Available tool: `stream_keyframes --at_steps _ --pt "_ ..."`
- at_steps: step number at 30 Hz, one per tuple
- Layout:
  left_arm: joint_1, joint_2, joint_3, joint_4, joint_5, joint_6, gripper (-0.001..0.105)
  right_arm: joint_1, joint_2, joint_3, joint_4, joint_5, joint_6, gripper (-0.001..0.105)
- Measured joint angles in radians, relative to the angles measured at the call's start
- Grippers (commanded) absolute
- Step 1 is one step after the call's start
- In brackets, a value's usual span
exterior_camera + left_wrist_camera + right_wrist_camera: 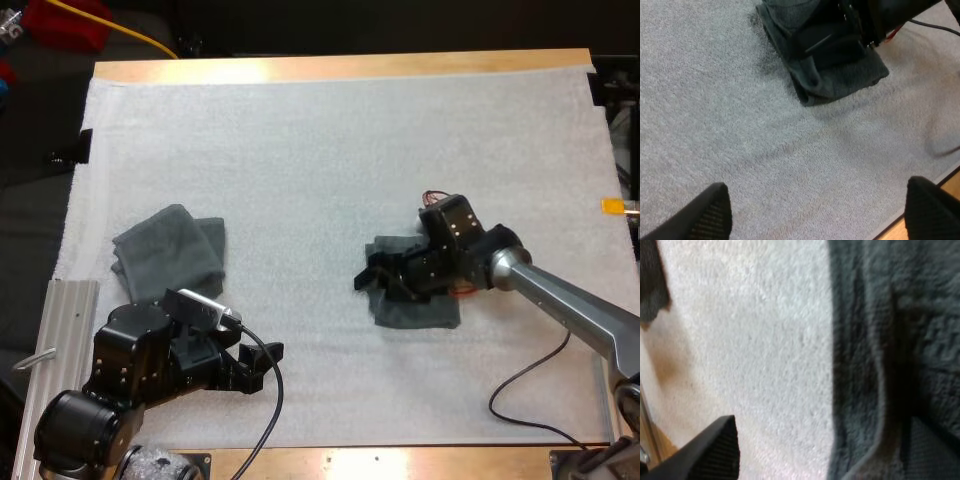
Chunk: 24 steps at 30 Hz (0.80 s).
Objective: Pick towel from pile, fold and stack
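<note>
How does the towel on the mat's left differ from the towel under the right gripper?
The left towel lies free, with no gripper on it; the right towel has the right gripper down over it. The left towel spreads wider, with loose overlapping flaps; the right towel is a more compact fold. Both are dark grey-green and lie on the white mat.

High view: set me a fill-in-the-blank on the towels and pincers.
1. The left pincer stands ____ over the bare mat.
2. The right pincer is down at the towel on the mat's ____ side.
3. With the other towel, the mat holds ____ towels.
Missing words: open; right; two.
</note>
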Motion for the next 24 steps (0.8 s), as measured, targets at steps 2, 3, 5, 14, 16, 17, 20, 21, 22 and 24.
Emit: stream_keyframes --at_steps 2,3,5,14,16,17,20,21,22,24 --pt "0.000 0.000 0.000 0.000 0.000 0.000 0.069 0.009 0.000 0.000 0.000 -0.005 0.000 0.066" --pt "0.000 0.000 0.000 0.000 0.000 0.000 0.069 0.014 0.000 0.000 0.000 -0.009 0.000 0.066" --pt "0.000 0.000 0.000 0.000 0.000 0.000 0.069 0.014 -0.002 0.000 0.000 -0.015 0.002 0.066" --pt "0.000 0.000 0.000 0.000 0.000 0.000 0.069 0.014 -0.134 0.000 0.044 0.128 -0.022 0.066" --pt "0.000 0.000 0.000 0.000 0.000 0.000 0.069 0.014 -0.176 0.000 0.074 0.165 -0.051 0.066" --pt "0.000 0.000 0.000 0.000 0.000 0.000 0.069 0.014 -0.193 0.000 0.091 0.179 -0.061 0.066" --pt "0.000 0.000 0.000 0.000 0.000 0.000 0.069 0.014 -0.252 0.000 0.162 0.234 -0.076 0.066" --pt "0.000 0.000 0.000 0.000 0.000 0.000 0.069 0.014 -0.269 0.000 0.187 0.246 -0.086 0.066" --pt "0.000 0.000 0.000 0.000 0.000 0.000 0.069 0.014 -0.287 0.000 0.204 0.251 -0.100 0.066" --pt "0.000 0.000 0.000 0.000 0.000 0.000 0.069 0.014 -0.324 0.000 0.239 0.253 -0.120 0.067"
